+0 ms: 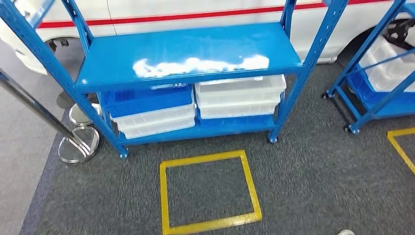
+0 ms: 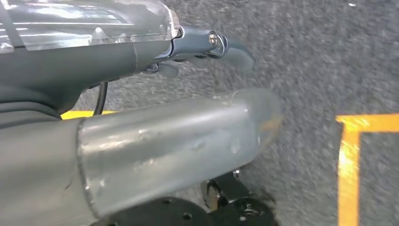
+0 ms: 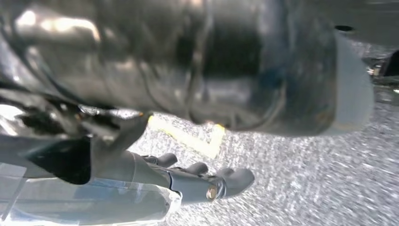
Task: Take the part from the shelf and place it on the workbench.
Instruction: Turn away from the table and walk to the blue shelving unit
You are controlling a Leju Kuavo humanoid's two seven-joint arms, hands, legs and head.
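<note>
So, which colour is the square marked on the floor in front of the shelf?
Yellow: the tape square on grey carpet, clearest in the head view.

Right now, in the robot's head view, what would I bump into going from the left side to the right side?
Shiny metal post base → blue shelf rack holding blue and white bins → second blue rack at the right edge. On the grey carpet in front lies a yellow tape square.

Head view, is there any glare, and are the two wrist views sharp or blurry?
Head view: white glare streaks the blue shelf top; the rest is sharp. Left wrist view: left hand and carpet are motion-blurred. Right wrist view: dark, smeared foreground; right hand soft, the carpet grainy.
</note>
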